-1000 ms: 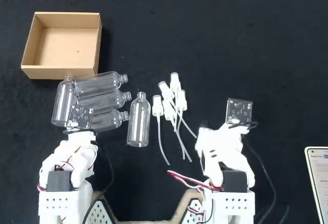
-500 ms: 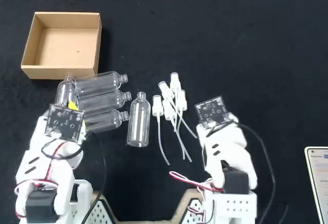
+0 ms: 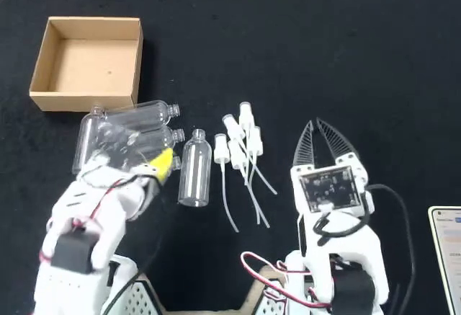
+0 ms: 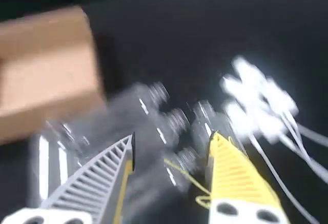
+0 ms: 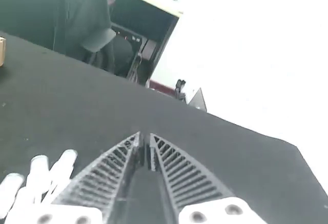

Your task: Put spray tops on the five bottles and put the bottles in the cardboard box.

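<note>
Arms have swung forward: left gripper (image 4: 171,136) wide over the bottles (image 3: 140,115), right gripper (image 5: 146,136) closed near the spray tops (image 3: 241,138); capping only starts.

Over on the high view, the left arm (image 3: 94,210) sits right across the clear plastic bottles (image 3: 140,115), hiding the lower ones' bodies, but all five can still be counted there by their necks. From the left wrist it's all smear: bottles (image 4: 148,98) and white spray tops (image 4: 256,88) are just streaks, and the brown cardboard box (image 4: 46,70) runs off the frame. Right wrist: spray tops (image 5: 38,167) clipped at the border. A flat white device (image 3: 446,257) is cut by the high view's edge.
</note>
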